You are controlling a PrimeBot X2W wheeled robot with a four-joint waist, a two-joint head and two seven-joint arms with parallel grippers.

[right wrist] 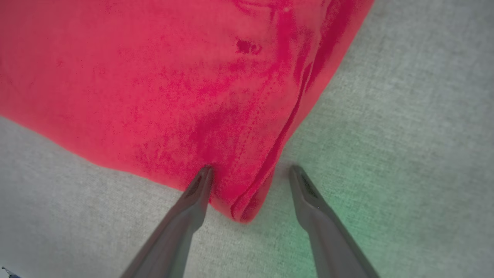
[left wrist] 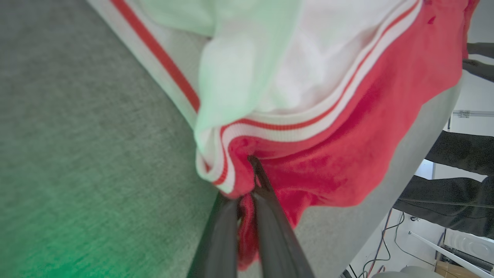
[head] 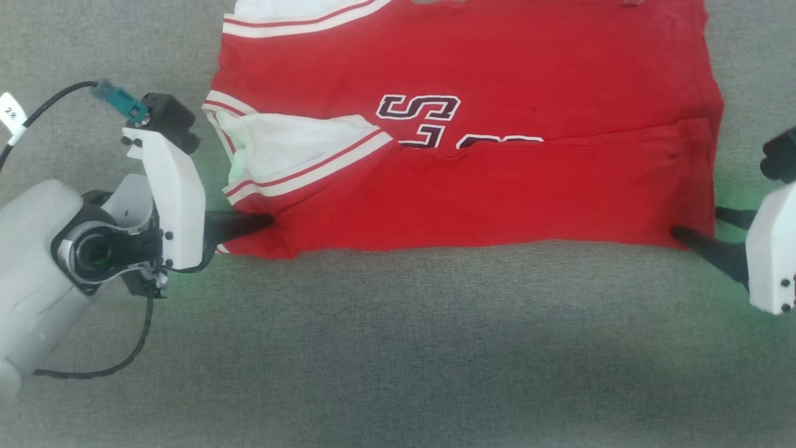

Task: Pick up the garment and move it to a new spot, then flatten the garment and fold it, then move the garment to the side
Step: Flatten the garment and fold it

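Tabletop [head: 398, 348]: grey felt; garment [head: 472, 186] lies flat, near half seemingly folded over once.
Left gripper [head: 266, 220]: clamped on near-left corner.
Right gripper [right wrist: 251, 170]: apart, straddling near-right corner.
Remaining: next fold, move aside.

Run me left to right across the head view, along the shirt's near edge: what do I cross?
Pale left forearm → left wrist camera → left fingers, shut on the near-left corner of the red shirt → right fingers, open astride its near-right corner → white right wrist housing.
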